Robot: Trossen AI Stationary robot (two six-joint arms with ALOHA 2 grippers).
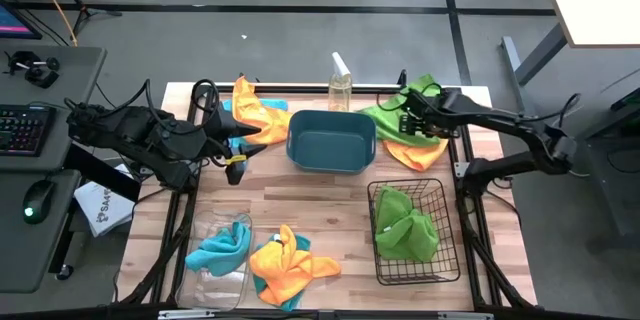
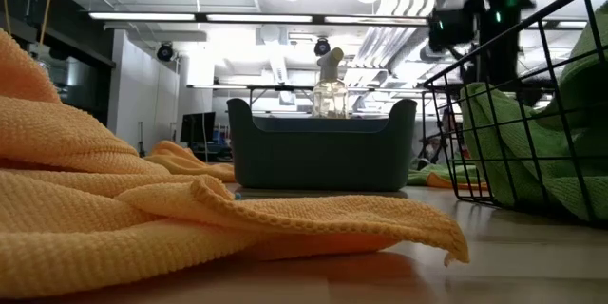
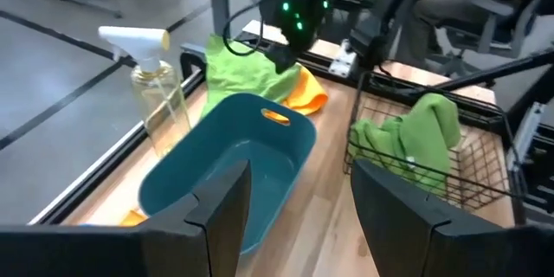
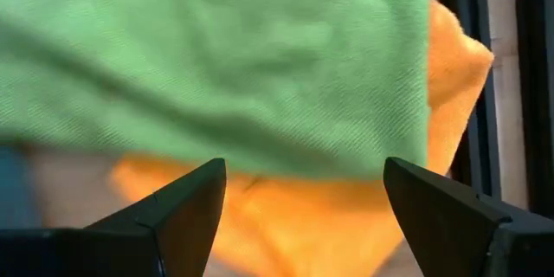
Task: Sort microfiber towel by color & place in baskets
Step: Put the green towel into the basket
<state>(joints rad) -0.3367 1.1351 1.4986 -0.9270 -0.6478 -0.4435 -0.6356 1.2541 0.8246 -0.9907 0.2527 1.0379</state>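
Note:
A green towel (image 1: 390,115) (image 4: 216,69) lies over an orange towel (image 1: 416,153) (image 4: 286,225) at the table's far right. My right gripper (image 1: 412,126) (image 4: 303,190) hovers open just above them. My left gripper (image 1: 238,152) (image 3: 299,190) is open at the left, beside an orange and blue towel heap (image 1: 256,112). It faces the dark teal tub (image 1: 330,140) (image 3: 225,169). The black wire basket (image 1: 452,260) (image 3: 485,182) holds green towels (image 1: 405,225). A teal towel (image 1: 222,248) lies in the clear bin (image 1: 200,282). Another orange towel (image 1: 285,260) (image 2: 142,218) lies on a teal one at the near edge.
A clear spray bottle (image 1: 340,85) (image 3: 160,95) (image 2: 330,90) stands at the far edge behind the tub (image 2: 323,147). Bare wood shows between the tub and the near towels. A desk with a keyboard (image 1: 25,130) and a mouse stands left of the table.

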